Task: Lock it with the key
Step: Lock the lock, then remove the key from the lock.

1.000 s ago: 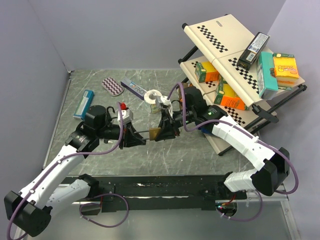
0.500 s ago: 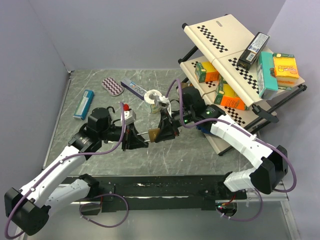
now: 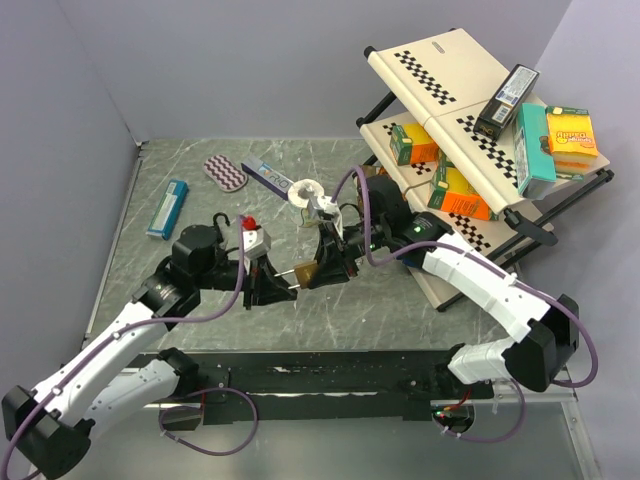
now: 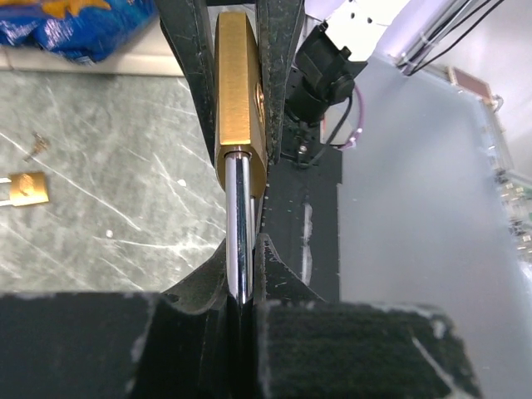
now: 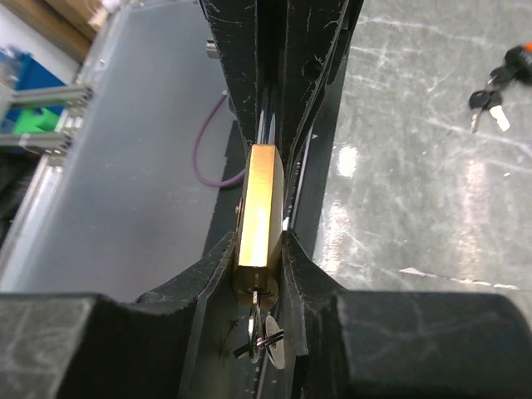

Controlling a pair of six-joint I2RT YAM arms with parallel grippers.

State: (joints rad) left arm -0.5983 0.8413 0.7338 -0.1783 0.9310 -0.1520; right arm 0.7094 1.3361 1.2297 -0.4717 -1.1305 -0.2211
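Above the middle of the bench (image 3: 385, 310), the padlock (image 3: 305, 270) hangs clear of the surface, held between both arms. The left gripper (image 3: 283, 285) is clamped on the steel shackle (image 4: 238, 224), fingers pressed flat on either side of it. The right gripper (image 3: 325, 262) is clamped on the brass body, one finger on each broad face. At the keyhole end, nearest the right wrist, a key (image 5: 264, 332) appears to sit in the lock with its ring hanging below. The left wrist view shows the shackle edge-on and the top view is not clear enough, so it cannot be told whether its free leg is seated in the body.

Judged step: close the shackle and secure it with the key.

1. Hold the shackle and body on one straight line. Any sideways offset between the two arms is likely to bind the free leg at its hole.
2. Press the two grippers toward each other along that line only, without twisting.
3. Maintain the grip on the body while the key is worked. The brass faces look smooth and may slip under torque.
4. Free one gripper for the key only once the other alone supports the lock.

Spare keys (image 5: 490, 98) lie on the bench well apart and are not needed
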